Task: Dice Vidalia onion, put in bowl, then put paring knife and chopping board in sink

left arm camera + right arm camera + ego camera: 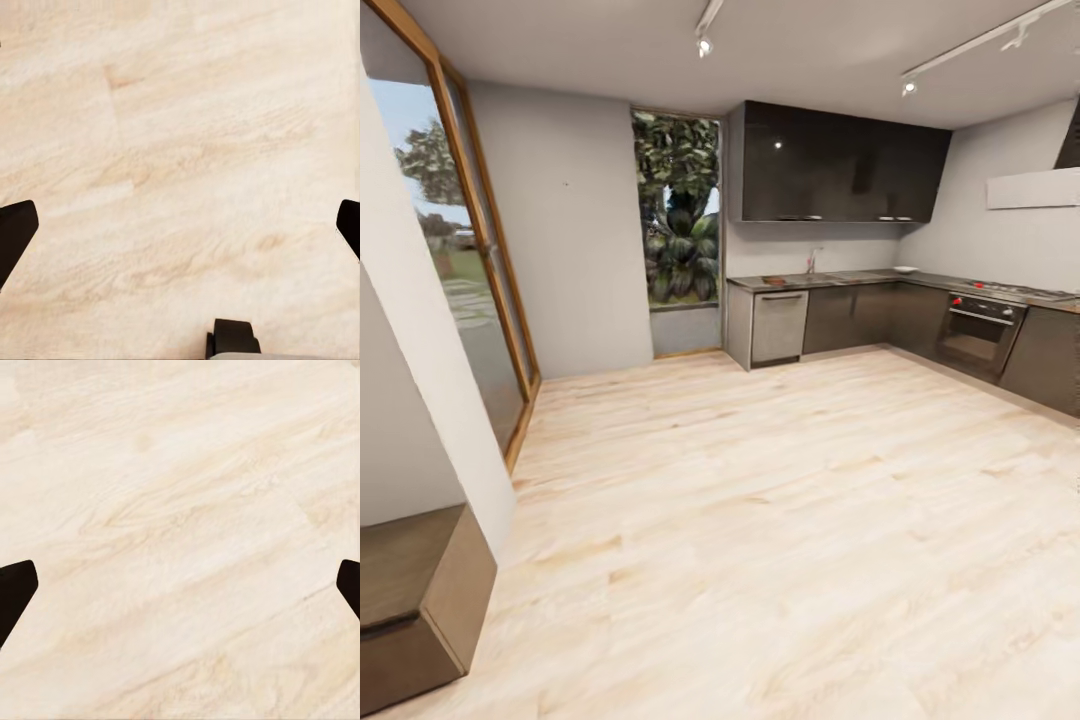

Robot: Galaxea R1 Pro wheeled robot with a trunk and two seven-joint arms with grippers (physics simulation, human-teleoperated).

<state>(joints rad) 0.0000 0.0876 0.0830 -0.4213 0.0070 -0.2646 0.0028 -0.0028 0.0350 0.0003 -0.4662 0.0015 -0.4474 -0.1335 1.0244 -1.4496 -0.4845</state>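
I am far from the kitchen, across a pale wooden floor. The grey countertop (860, 279) runs along the back wall over dark cabinets. The sink's tap (812, 262) rises from it. A small brown patch left of the tap looks like the chopping board (773, 279), and a white bowl (905, 269) sits further right. The Vidalia onion and the paring knife are too small to make out from here. My left gripper (180, 232) is open over bare floor, and so is my right gripper (180, 592). Nothing lies between either pair of fingers.
A steel dishwasher front (780, 325) and an oven (975, 332) stand under the counter. A white wall corner and a low wooden cabinet (420, 590) are close on my left, beside a glass door (470, 300). Part of my base (234, 339) shows over the floor.
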